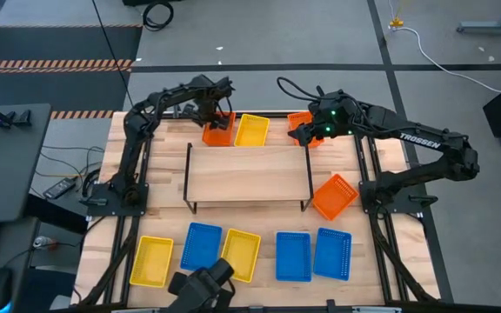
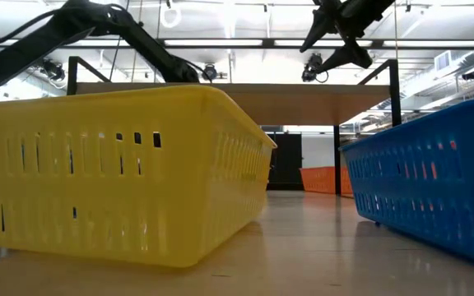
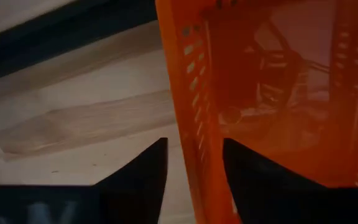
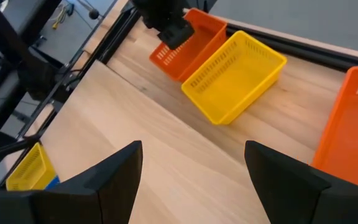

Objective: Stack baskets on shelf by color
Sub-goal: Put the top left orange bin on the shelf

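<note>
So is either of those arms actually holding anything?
The left gripper straddles the side wall of an orange perforated plastic basket; a firm grip cannot be told. The right gripper is open, empty.

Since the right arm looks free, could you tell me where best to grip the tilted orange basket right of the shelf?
Probably the orange basket by a long rim wall from above: it lies open side up, askew beside the shelf, with no neighbours crowding it.
</note>
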Available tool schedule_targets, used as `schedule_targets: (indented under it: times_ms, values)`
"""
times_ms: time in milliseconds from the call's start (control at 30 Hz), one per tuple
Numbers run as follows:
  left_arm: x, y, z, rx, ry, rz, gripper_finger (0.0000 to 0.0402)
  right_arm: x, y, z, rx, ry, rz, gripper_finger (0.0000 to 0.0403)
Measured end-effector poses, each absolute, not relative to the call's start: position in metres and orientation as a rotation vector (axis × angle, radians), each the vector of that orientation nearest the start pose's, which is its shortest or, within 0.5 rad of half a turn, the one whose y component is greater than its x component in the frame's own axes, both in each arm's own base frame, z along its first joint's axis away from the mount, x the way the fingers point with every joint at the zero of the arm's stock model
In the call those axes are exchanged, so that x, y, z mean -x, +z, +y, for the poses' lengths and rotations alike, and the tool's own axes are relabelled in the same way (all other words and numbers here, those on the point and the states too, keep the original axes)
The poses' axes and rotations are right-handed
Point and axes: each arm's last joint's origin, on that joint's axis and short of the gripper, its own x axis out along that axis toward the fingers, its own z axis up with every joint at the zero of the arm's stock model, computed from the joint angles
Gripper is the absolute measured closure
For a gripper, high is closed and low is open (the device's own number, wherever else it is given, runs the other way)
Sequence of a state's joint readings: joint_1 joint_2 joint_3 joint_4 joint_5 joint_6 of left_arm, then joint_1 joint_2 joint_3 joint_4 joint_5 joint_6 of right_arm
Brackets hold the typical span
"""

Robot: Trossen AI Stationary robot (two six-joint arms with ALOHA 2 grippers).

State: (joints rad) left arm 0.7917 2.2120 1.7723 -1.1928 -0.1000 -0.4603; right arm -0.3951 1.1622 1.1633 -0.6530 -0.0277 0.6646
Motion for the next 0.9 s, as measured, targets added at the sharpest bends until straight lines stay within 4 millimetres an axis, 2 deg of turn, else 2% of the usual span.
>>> schedule_targets:
  times_ms: [200,267,467,700,900]
  values:
    - [-0.294,0.171,0.299,0.892,1.053,1.414,0.0369,-0.219,0.347,-0.090,-0.814,-0.572,0.492,0.0115]
    - [-0.292,0.177,0.298,0.898,1.030,1.407,0.0389,-0.219,0.347,-0.091,-0.818,-0.577,0.489,0.0115]
    - [-0.284,0.204,0.297,0.910,1.037,1.342,0.0391,-0.219,0.347,-0.091,-0.808,-0.577,0.491,0.0115]
    - [-0.269,0.261,0.285,0.923,1.071,1.161,0.0392,-0.219,0.347,-0.091,-0.770,-0.590,0.493,0.0115]
    - [-0.255,0.310,0.262,0.958,1.066,1.002,0.0392,-0.219,0.347,-0.091,-0.733,-0.576,0.504,0.0115]
